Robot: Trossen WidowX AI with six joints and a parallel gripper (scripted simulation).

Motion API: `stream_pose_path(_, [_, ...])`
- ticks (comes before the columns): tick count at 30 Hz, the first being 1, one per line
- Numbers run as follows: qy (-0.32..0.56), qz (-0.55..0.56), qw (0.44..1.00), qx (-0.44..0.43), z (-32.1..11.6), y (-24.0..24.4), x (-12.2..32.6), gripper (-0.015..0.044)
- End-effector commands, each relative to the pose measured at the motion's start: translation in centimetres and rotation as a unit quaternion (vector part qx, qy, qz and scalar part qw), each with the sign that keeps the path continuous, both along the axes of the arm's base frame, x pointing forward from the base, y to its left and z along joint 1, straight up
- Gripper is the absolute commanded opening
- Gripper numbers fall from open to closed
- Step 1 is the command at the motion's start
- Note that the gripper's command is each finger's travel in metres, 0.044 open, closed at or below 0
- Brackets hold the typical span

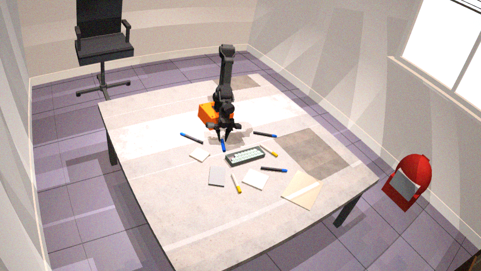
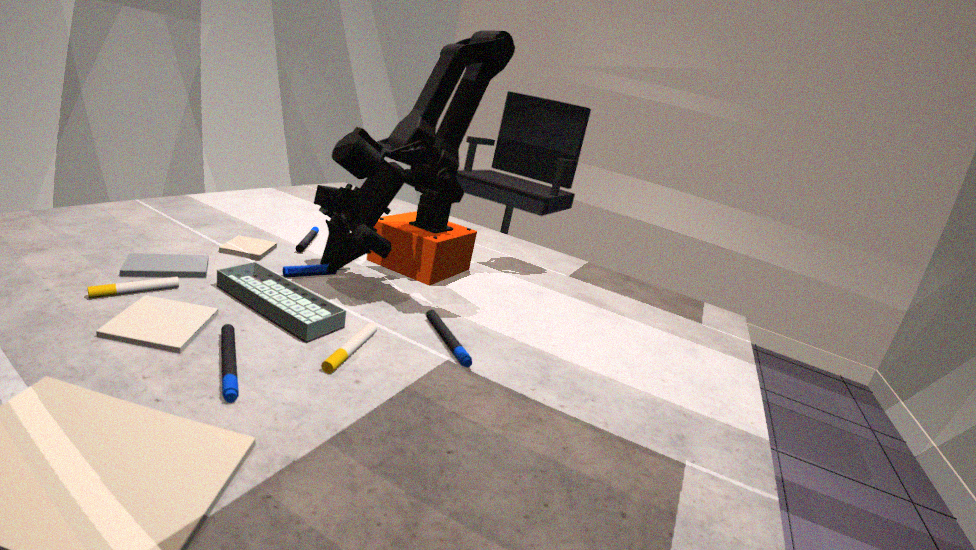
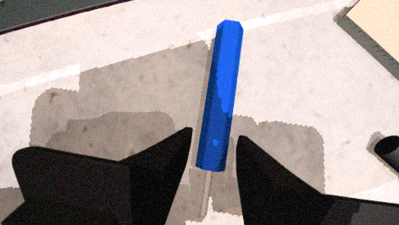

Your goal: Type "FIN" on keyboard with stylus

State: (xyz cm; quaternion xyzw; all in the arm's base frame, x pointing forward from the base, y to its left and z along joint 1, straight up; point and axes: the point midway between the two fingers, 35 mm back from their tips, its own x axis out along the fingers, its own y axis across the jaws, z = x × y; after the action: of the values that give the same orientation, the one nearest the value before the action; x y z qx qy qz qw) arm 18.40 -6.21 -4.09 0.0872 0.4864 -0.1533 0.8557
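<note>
The stylus, with a blue handle (image 1: 223, 146) (image 2: 305, 270) (image 3: 222, 86) and a thin pale tip (image 3: 206, 193), lies on the desk or just above it; the exact height is hard to tell. My gripper (image 1: 223, 140) (image 2: 330, 267) (image 3: 214, 138) is low over the desk and open, one finger on each side of the handle's rear-facing part near the pale tip. A gap shows between the handle and each finger in the wrist view. The keyboard (image 1: 245, 156) (image 2: 280, 297) lies just in front of the stylus; only its dark edge (image 3: 41, 13) shows in the wrist view, its keys out of sight.
A black marker (image 1: 191, 138) (image 3: 387, 145) and a small cream pad (image 1: 199, 154) (image 3: 382, 29) lie beside the stylus. A yellow-capped marker (image 1: 268, 151) (image 2: 349, 348) touches or nearly touches the keyboard's end. A grey notebook (image 1: 217, 176) and more markers and pads lie around the keyboard.
</note>
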Motion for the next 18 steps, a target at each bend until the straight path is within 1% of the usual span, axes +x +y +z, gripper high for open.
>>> stream_pose_path(1, [0.000, 0.000, 1.000, 0.000, 0.1, 0.0, 0.1, 0.0150])
stream_pose_path(5, [0.000, 0.001, 1.000, 0.000, 1.4, -0.1, 0.4, 0.0150])
stream_pose_path(12, [0.000, 0.003, 1.000, 0.000, 5.9, 0.1, 0.0, 0.0150])
stream_pose_path(18, [0.002, 0.007, 1.000, -0.004, 5.8, 0.0, 0.2, 0.0150])
